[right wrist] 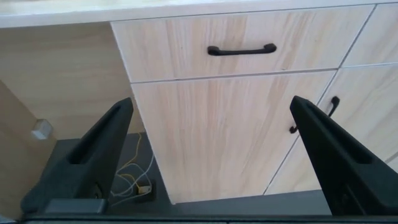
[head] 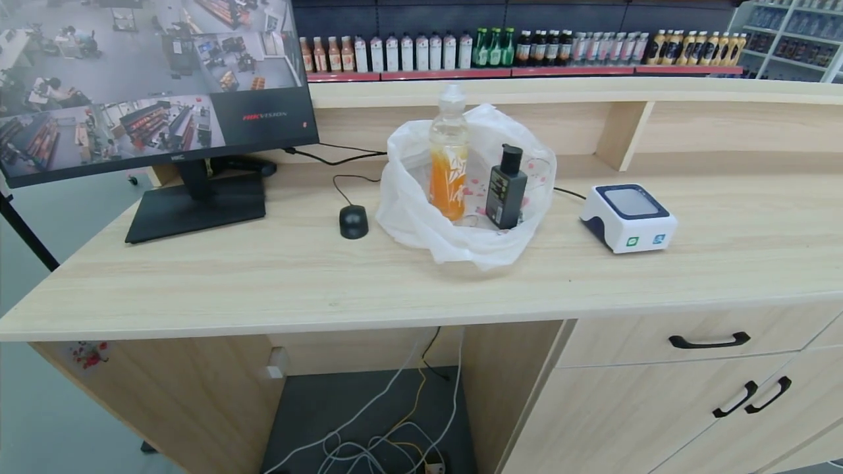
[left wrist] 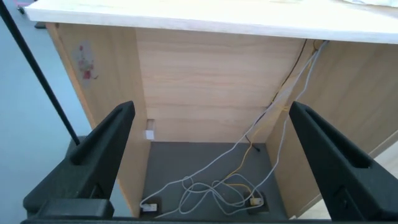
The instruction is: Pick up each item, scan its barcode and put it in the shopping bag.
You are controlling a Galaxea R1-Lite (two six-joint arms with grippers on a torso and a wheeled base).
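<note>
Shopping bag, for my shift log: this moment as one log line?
shopping bag: orange drink bottle, black bottle upright inside | left claw: open, facing counter | right claw: open, facing drawers

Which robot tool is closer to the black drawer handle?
Right. The right tool hangs straight in front of the drawer handle, but higher up. The left tool faces the cables instead, farther to the robot's left.

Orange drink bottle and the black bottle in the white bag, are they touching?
Apart. The head view shows a strip of white plastic shopping bag between the tall clear orange drink bottle and the black flat-sided bottle, both upright.
</note>
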